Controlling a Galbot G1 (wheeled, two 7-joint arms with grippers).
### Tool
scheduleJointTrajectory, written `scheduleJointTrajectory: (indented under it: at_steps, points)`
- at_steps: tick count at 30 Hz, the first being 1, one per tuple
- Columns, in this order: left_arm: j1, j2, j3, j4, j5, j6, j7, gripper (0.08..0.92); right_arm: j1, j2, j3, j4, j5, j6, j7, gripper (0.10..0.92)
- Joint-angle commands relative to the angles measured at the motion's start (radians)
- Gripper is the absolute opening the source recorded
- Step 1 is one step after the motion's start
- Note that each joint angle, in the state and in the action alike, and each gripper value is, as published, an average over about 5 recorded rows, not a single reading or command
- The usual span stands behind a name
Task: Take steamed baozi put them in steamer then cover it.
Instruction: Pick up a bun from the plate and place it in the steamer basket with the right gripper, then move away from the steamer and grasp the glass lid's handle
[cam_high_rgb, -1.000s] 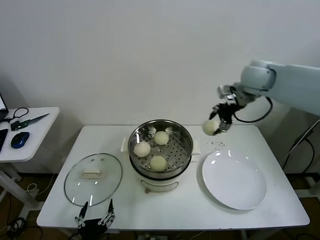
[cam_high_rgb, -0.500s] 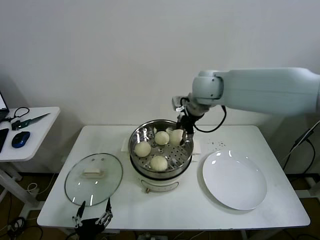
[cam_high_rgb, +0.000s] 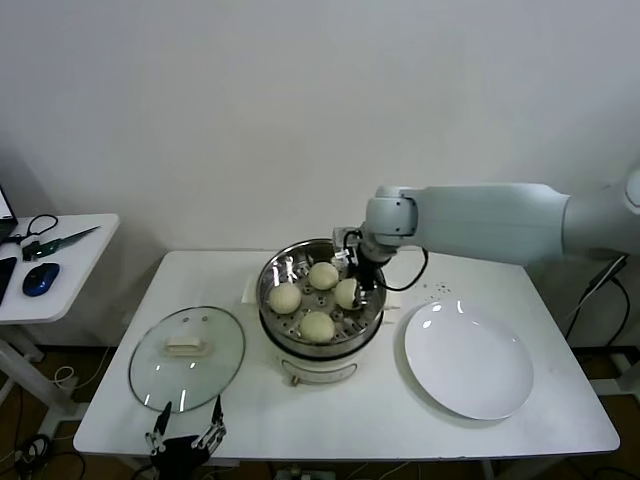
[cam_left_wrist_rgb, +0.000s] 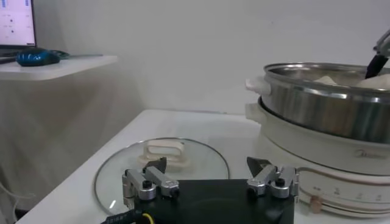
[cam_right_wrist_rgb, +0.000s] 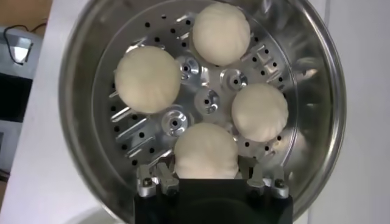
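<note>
Since half a second ago the right gripper has dropped from the steamer's far rim down into the pot, carrying the fourth baozi with it onto the perforated tray.

Nearest the robot, the left gripper hangs at the table's front edge, just in front of the cover, its fingers spread apart with nothing between them. The cover, clear glass with a metal rim and a white handle on top, lies flat on the table to the steamer's left, apart from its base. A white plate lies to the steamer's right, close to the base and not touching it.

The steamer stands mid-table: a shiny steel pot on a white base. Four smooth cream-white buns sit in a ring on its tray, each apart from its neighbours, with the bare holed centre between them. The right-side bun is the one in the right gripper, whose fingers sit against its two sides, pinching it; in the right wrist view it rests low on the tray, near the pot wall. The right arm reaches in over the steamer's far-right rim. Open table lies in front of the steamer.
</note>
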Motion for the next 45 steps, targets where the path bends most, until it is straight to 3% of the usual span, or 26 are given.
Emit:
scheduleJointTrajectory:
  at_steps: [1, 10, 19, 22, 25, 29, 32, 41, 45]
  points:
    - [0.000, 0.000, 0.000, 0.000, -0.001, 0.000, 0.000, 0.823, -0.052, 0.022, 0.013, -0.032, -0.025, -0.004, 0.004, 0.688]
    - [0.003, -0.001, 0.002, -0.004, 0.001, 0.001, 0.000, 0.823, -0.002, 0.014, -0.016, -0.013, -0.032, 0.018, -0.037, 0.701]
    - [0.006, -0.002, 0.004, -0.010, 0.002, 0.004, 0.000, 0.823, 0.090, -0.074, 0.054, -0.007, 0.024, 0.063, -0.071, 0.820]
    - [0.007, -0.002, 0.005, -0.014, 0.004, 0.005, 0.005, 0.823, 0.110, -0.143, 0.134, 0.006, 0.143, 0.020, 0.019, 0.822]
    - [0.008, -0.001, 0.005, -0.022, 0.008, 0.010, 0.011, 0.823, 0.063, -0.227, 0.269, 0.033, 0.256, -0.016, 0.252, 0.823]
    - [-0.002, 0.001, 0.002, -0.027, 0.005, 0.034, 0.017, 0.823, -0.129, -0.334, 0.561, 0.082, 0.284, -0.048, 0.607, 0.823]
    - [-0.013, 0.007, 0.001, -0.026, -0.004, 0.066, 0.031, 0.823, -0.307, -0.430, 0.795, 0.141, 0.267, -0.059, 0.740, 0.823]
    - [-0.060, 0.068, -0.004, -0.028, 0.014, 0.142, 0.068, 0.823, -1.046, -0.756, 1.502, 0.338, 0.069, 0.129, 0.761, 0.823]
    - [-0.085, 0.105, -0.017, -0.034, 0.018, 0.144, 0.109, 0.823, -1.609, -0.746, 2.033, 0.387, -0.026, 0.218, 0.714, 0.823]
